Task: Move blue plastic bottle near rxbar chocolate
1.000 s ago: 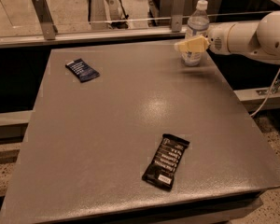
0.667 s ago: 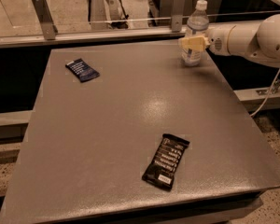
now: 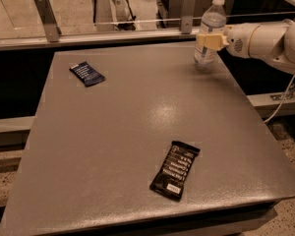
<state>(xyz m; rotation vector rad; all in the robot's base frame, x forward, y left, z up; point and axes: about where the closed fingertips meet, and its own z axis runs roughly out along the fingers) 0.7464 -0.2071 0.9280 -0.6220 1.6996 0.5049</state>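
The blue plastic bottle [image 3: 211,19] is at the table's far right corner, clear with a white cap, leaning slightly to the right. My gripper [image 3: 209,41] comes in from the right on a white arm [image 3: 265,38], and its pale yellow fingers are closed around the bottle's middle. The bottle's base is at or just above the table top. The rxbar chocolate [image 3: 175,170], a flat black wrapper with white lettering, lies near the front edge, right of centre, far from the bottle.
A smaller dark blue wrapper [image 3: 87,73] lies at the far left of the grey table [image 3: 128,122]. A rail with two metal posts [image 3: 44,16] runs behind the table. A cable [image 3: 284,100] hangs off the right side.
My gripper has closed around the bottle and risen slightly with it. The bottle has shifted slightly up and to the right. The two wrappers have not moved.
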